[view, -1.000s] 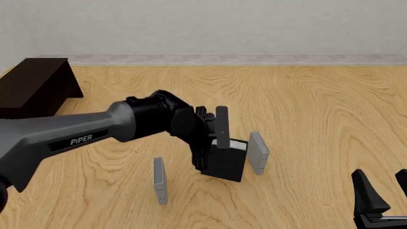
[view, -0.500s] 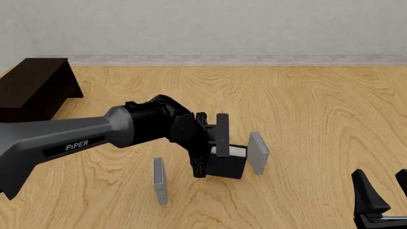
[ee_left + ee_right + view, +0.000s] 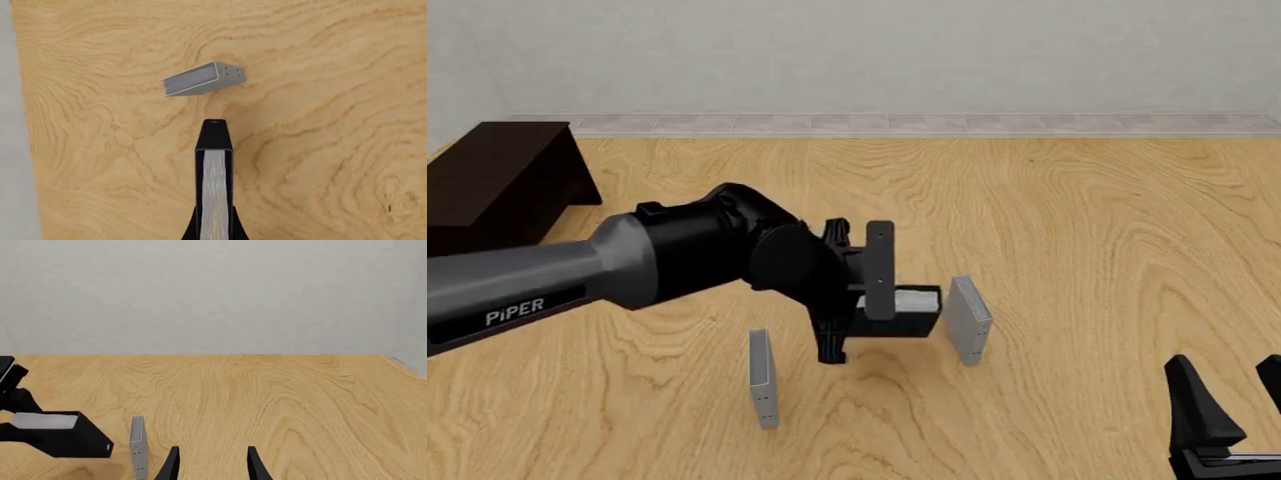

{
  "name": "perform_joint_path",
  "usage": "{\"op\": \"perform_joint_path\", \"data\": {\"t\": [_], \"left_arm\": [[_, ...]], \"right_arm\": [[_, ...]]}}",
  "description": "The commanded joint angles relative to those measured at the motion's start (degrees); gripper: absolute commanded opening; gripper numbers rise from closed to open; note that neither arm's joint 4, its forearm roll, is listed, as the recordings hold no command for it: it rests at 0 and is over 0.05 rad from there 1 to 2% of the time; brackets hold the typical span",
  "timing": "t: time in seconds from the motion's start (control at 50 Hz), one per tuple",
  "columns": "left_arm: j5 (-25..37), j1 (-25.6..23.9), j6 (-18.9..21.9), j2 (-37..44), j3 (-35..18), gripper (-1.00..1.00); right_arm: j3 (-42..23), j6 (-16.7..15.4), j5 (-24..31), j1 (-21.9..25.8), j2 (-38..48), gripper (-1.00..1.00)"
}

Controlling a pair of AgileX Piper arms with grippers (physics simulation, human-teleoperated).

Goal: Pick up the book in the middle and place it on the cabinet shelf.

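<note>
Pinching the book (image 3: 905, 310), the left tool (image 3: 874, 290) hangs over a pale wooden table (image 3: 1068, 220) beneath a grey wall (image 3: 894, 55).

Cabinet shelf (image 3: 501, 180): cut by the front view's left edge; only its right end and part of the top show.

Book (image 3: 905, 310): left portion hidden behind the left gripper (image 3: 874, 290) and wrist in the front view; in the left wrist view only the white page edge and covers show, running off the frame edge.

Right gripper (image 3: 1224, 405): front view shows only the upper fingers, cropped at the corner; its body is out of frame.

Left arm: base cropped at the left edge.
</note>
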Motion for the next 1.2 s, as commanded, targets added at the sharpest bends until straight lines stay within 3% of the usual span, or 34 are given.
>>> {"op": "perform_joint_path", "data": {"t": [0.02, 0.18, 0.22, 0.28, 0.34, 0.4, 0.58, 0.72, 0.8, 0.9, 0.96, 1.02, 1.14, 1.2], "left_arm": [[-0.6, 2.0, 4.3, -5.3, 1.0, -1.0], [-0.1, 4.3, 5.9, -9.5, 4.0, -1.0], [-2.2, 7.3, 9.5, -11.1, 6.2, -1.0], [-1.7, 8.9, 9.7, -12.6, 5.4, -1.0], [-4.7, 13.9, 14.5, -14.3, 7.9, -1.0], [-4.5, 15.8, 15.6, -15.4, 9.7, -1.0], [-6.9, 20.5, 16.7, -17.8, 8.6, -1.0], [-4.8, 23.9, 17.0, -20.0, 6.9, -1.0], [-7.6, 29.4, 22.1, -23.0, 10.2, -1.0], [-4.7, 32.3, 19.8, -23.8, 7.1, -1.0], [-6.0, 34.3, 22.1, -25.1, 9.1, -1.0], [-5.1, 35.7, 21.2, -25.3, 6.7, -1.0], [-8.5, 41.0, 26.6, -26.8, 6.7, -1.0], [-13.3, 45.1, 33.6, -28.6, 12.4, -1.0]], "right_arm": [[0.0, 0.0, -0.1, 0.0, 0.1, 1.0], [0.0, 0.0, 0.2, 0.0, -0.1, 1.0], [0.0, 0.0, 0.2, 0.0, -0.1, 1.0], [0.0, 0.0, -0.1, 0.0, 0.1, 1.0], [0.0, 0.0, -0.1, 0.0, 0.1, 1.0], [0.0, 0.0, -0.1, 0.0, 0.1, 1.0], [0.0, -0.2, 0.1, 0.0, -0.3, 1.0], [0.0, -0.1, 0.2, 0.0, -0.4, 1.0], [0.0, -0.1, 0.3, 0.0, -0.4, 1.0], [0.0, 0.0, 0.4, 0.0, -0.4, 1.0], [-0.1, 0.0, 0.5, 0.0, -0.5, 1.0], [0.0, 0.0, 0.5, 0.0, -0.5, 1.0], [-0.1, 0.0, 0.5, 0.0, -0.5, 1.0], [-0.2, 0.0, 0.7, 0.0, -0.5, 1.0]]}}
